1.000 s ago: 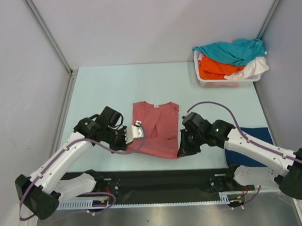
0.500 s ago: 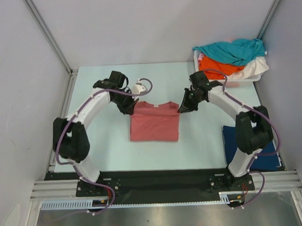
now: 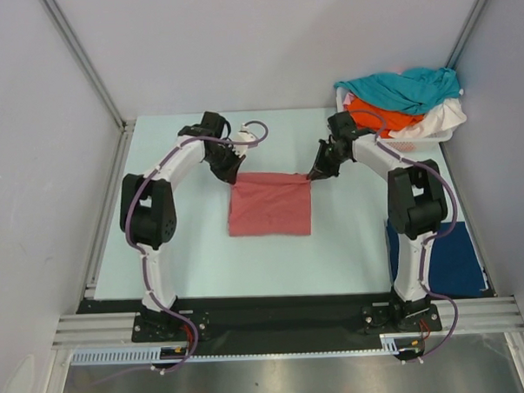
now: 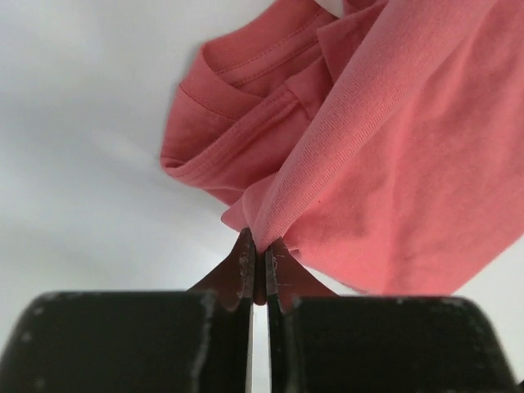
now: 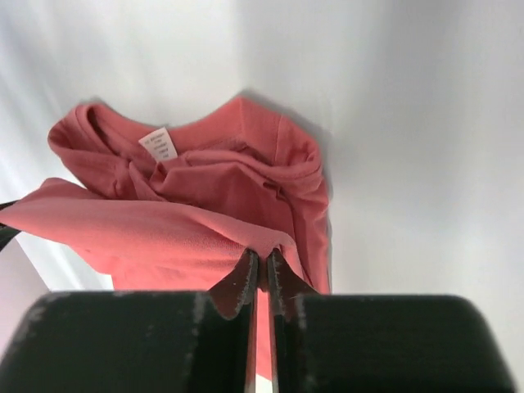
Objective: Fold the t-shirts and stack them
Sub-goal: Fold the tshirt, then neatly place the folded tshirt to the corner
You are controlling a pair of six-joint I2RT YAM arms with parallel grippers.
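Observation:
The salmon-red t-shirt (image 3: 271,206) lies folded on the pale table, its far edge lifted and stretched between both grippers. My left gripper (image 3: 231,177) is shut on the shirt's far left corner (image 4: 327,155). My right gripper (image 3: 311,174) is shut on the far right corner (image 5: 196,229). The right wrist view shows the collar and its white label (image 5: 160,143) lying underneath. A navy blue t-shirt (image 3: 434,259) lies flat at the near right. Teal (image 3: 405,86), orange (image 3: 376,117) and white (image 3: 441,117) shirts are heaped in the basket.
The white lattice basket (image 3: 364,141) stands at the far right corner. Grey walls with metal posts close in the table on the left, back and right. A black rail runs along the near edge (image 3: 276,318).
Both grippers carried the shirt's near edge from the front of the table over to the far side, folding the shirt in half. The arms are now bent over the table.

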